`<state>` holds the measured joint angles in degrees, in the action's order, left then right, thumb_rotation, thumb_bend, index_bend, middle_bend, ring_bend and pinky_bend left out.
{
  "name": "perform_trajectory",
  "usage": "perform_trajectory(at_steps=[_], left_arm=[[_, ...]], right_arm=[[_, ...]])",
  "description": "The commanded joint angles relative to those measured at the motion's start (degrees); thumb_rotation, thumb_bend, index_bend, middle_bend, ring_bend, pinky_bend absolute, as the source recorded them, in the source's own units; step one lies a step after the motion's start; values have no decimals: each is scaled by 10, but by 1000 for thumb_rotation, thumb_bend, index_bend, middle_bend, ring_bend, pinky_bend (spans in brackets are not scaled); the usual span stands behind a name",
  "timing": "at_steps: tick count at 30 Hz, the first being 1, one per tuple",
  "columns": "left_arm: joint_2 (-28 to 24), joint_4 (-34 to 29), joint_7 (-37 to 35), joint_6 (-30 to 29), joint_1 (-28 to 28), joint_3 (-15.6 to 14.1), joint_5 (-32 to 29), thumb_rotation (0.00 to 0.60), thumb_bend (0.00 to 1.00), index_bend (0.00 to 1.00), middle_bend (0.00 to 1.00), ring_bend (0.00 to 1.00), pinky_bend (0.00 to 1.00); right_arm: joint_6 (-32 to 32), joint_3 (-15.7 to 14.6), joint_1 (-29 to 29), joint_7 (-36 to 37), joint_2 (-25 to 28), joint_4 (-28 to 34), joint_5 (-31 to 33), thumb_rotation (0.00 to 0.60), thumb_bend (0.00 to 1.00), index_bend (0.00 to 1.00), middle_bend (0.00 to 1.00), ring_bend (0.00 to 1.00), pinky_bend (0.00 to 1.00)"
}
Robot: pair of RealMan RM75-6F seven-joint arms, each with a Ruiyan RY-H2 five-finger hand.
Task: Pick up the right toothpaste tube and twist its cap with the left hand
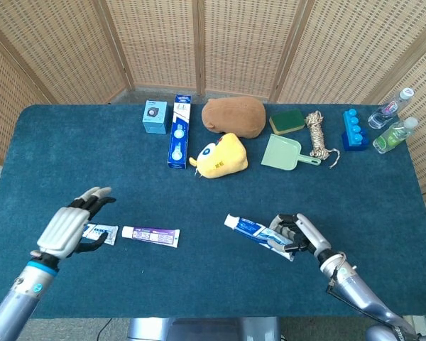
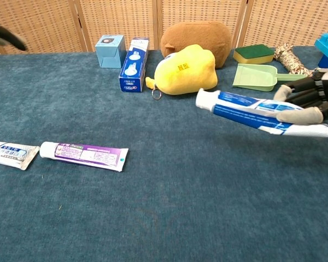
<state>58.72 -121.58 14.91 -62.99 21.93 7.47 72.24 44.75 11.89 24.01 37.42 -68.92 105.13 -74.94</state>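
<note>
The right hand (image 1: 298,233) grips the right tube (image 1: 259,231) by its tail end, fingers wrapped over it, and holds it clear of the bench (image 1: 220,284) near the front edge, right of the middle; its white cap (image 2: 203,99) points left. The left hand (image 1: 71,226) hovers with fingers spread and nothing in it near the front left corner, above the blue tube (image 1: 103,232), which lies flat. Just right of that lies the purple tube (image 1: 150,236). Along the back edge sit a yellow plush (image 1: 220,156), a brown plush (image 1: 233,116) and a green dustpan (image 1: 285,152).
</note>
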Motion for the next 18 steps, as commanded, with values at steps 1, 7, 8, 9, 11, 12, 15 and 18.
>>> perform_trajectory(at_steps=[1,7,8,9,11,12,15,18], left_arm=[[20,16,-19,37,36,19,-27,600,334,182,130,93,222],[43,33,-60,103,90,42,-68,600,334,190,134,106,240],[47,36,-68,114,99,45,-74,600,334,191,134,106,240],[49,38,-75,123,107,48,-78,600,334,194,134,106,241],[56,44,-89,140,123,54,-87,600,333,197,132,106,242],[58,47,-93,146,128,56,-89,600,334,199,129,103,243],[69,56,-107,169,152,64,-99,600,334,216,119,90,241],[76,62,-130,195,174,71,-116,600,334,225,106,70,230]], right_arm=[[0,-2,5,0,0,6,-3,600,643,919,719,697,728],[1,-1,19,-13,-9,19,8,600,644,919,719,700,728],[2,-1,22,-17,-12,20,11,600,645,919,719,701,728],[2,0,25,-19,-14,21,14,600,646,919,719,702,728],[2,1,29,-22,-18,23,22,600,645,919,719,702,728],[2,1,31,-24,-19,24,25,600,644,919,718,702,729],[2,4,36,-26,-24,27,35,600,644,919,719,702,729],[3,6,40,-26,-27,28,44,600,645,919,718,702,729]])
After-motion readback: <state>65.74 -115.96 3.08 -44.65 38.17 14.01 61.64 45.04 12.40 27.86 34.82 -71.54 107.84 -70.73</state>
